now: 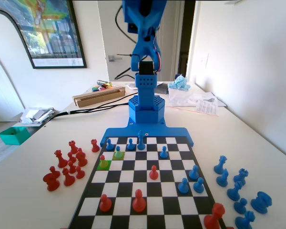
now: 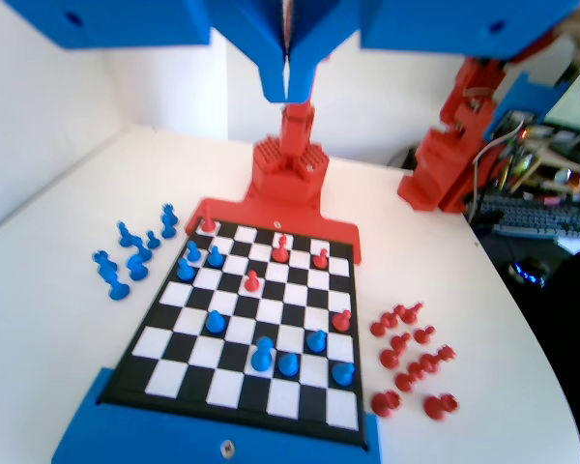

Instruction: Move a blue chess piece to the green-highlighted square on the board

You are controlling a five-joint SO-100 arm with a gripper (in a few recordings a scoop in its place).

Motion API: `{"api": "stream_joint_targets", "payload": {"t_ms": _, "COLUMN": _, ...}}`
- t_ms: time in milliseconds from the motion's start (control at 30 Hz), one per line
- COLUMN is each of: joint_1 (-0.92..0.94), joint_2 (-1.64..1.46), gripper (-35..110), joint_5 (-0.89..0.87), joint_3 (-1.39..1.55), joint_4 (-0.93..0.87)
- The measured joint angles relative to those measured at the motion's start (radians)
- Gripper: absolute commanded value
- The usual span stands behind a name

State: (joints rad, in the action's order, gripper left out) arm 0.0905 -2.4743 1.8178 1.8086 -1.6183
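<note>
My gripper [image 2: 288, 82] hangs high with fingers clenched together, empty; the blue chess piece [image 2: 287, 363] sits far below them on the board [image 2: 271, 290].

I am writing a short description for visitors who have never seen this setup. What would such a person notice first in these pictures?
First comes the blue arm, standing tall at the far end of the board in the fixed view, with its gripper raised high above the squares, jaws together and holding nothing. Next come the two coloured squares on the left of the fixed view: the green-highlighted square with a red pawn on it, and a yellower one under a blue chess piece.
</note>
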Motion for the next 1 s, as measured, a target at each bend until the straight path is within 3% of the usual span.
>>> {"api": "stream_joint_targets", "payload": {"t_ms": 433, "joint_1": 0.238, "joint_2": 0.434, "gripper": 1, "joint_5": 0.158, "joint_3": -0.100, "joint_4": 0.083}}
{"api": "stream_joint_targets", "payload": {"t_ms": 1000, "joint_1": 0.391, "joint_2": 0.842, "gripper": 6, "joint_5": -0.094, "joint_3": 0.006, "joint_4": 0.471}}
